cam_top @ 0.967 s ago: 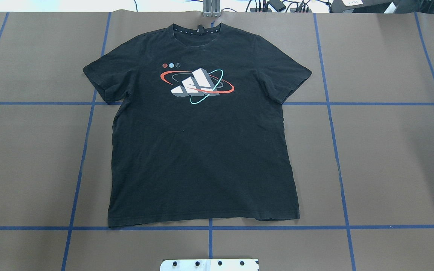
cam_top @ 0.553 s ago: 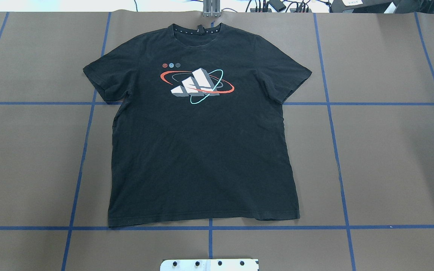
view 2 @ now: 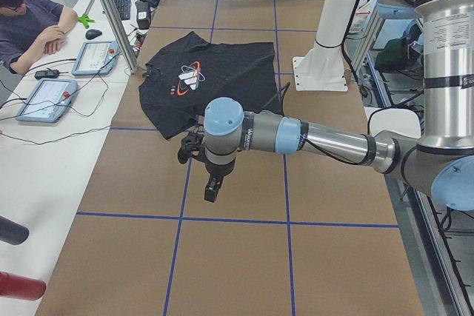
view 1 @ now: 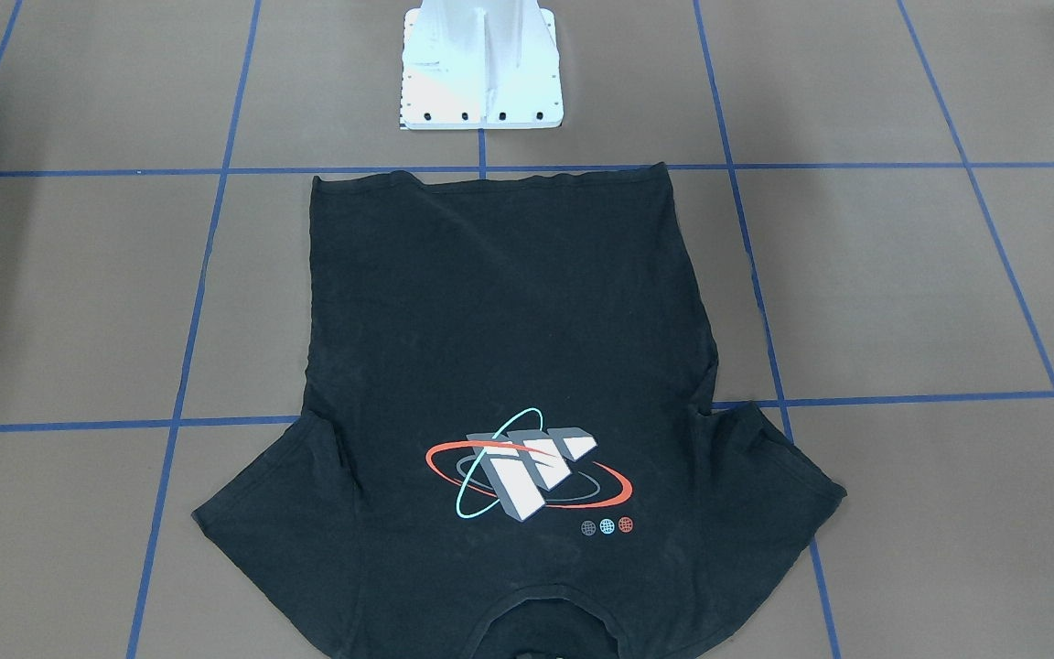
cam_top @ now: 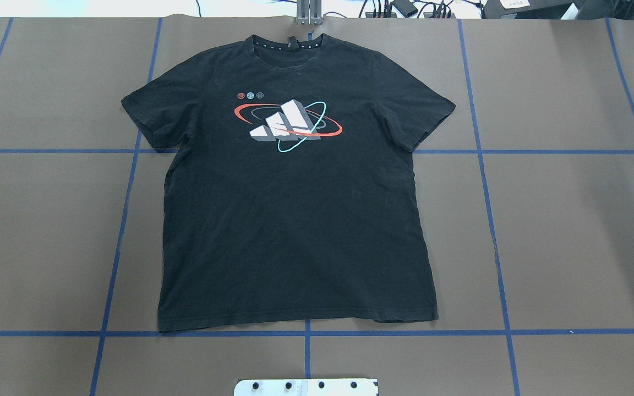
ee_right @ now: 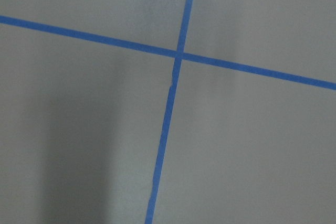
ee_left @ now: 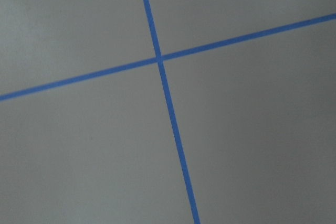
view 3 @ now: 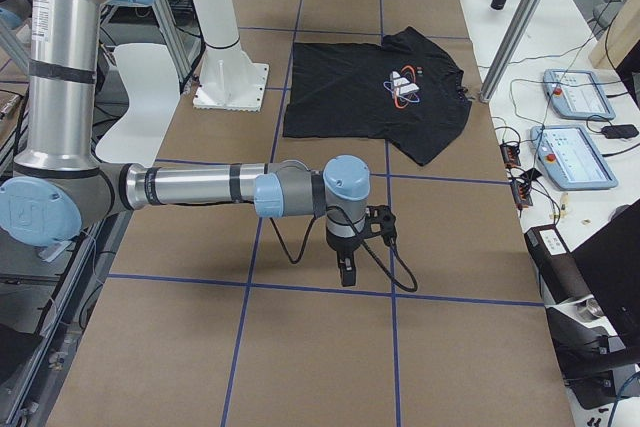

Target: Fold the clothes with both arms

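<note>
Black T-shirt (cam_top: 295, 220) lies flat on the brown table (cam_top: 570, 231), collar at 12 o'clock, hem at 6, unmoved since a second ago. The left gripper (view 2: 211, 192) and right gripper (view 3: 346, 273) hang above the table, well apart from the shirt; whether either is spread cannot be told.

Robotics lab. Table (cam_top: 570, 242) papered brown, gridded in blue tape (cam_top: 570, 151); white pedestal (view 1: 481, 64) bolted on the table, jointed industrial arms (view 2: 318, 138) reaching over it. Bench (view 2: 37, 175) beside the table: aluminium post (view 2: 111, 16), what look like teach pendants (view 2: 44, 99), person (view 2: 29, 20) seated.
</note>
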Available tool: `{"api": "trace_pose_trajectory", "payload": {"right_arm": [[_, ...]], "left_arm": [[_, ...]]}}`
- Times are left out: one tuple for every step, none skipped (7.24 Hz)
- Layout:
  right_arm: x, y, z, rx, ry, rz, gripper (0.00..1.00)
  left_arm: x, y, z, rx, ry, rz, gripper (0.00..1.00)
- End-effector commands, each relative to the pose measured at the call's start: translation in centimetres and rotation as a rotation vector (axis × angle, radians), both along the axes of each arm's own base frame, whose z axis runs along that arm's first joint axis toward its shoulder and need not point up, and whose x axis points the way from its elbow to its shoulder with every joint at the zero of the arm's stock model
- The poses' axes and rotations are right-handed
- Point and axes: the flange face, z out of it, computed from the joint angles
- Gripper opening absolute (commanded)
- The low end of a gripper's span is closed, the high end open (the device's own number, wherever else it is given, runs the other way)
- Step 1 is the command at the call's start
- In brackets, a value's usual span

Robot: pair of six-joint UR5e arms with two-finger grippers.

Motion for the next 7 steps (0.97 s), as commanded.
{"api": "trace_pose_trajectory", "payload": {"right_arm": [[-0.6,-5.1,-1.3,0.032,-0.025,-0.005,1.0],[-1.2,-6.7,-2.9,0.052,-0.08,-0.014,1.0],[-2.4,-8.2,-4.5,0.077,-0.101,-0.036,1.0],[-5.3,-10.8,-6.3,0.102,-0.106,-0.081,1.0],[-7.2,-12.9,-7.6,0.089,-0.113,-0.075,1.0],[-9.3,-14.7,-9.0,0.078,-0.12,-0.073,1.0],[-11.8,-16.1,-10.9,0.058,-0.129,-0.06,1.0]], "left_arm": [[0.1,-3.0,-3.8,0.211,-0.011,0.003,1.0],[0.2,-3.4,-4.6,0.311,-0.012,0.003,1.0],[1.3,-5.6,-4.6,0.334,-0.007,0.028,1.0],[3.0,-9.2,-5.0,0.337,0.0,0.061,1.0],[3.2,-11.4,-4.8,0.328,0.009,0.066,1.0],[4.5,-14.2,-5.4,0.307,0.065,0.082,1.0],[7.3,-15.9,-5.8,0.286,0.095,0.097,1.0]]}}
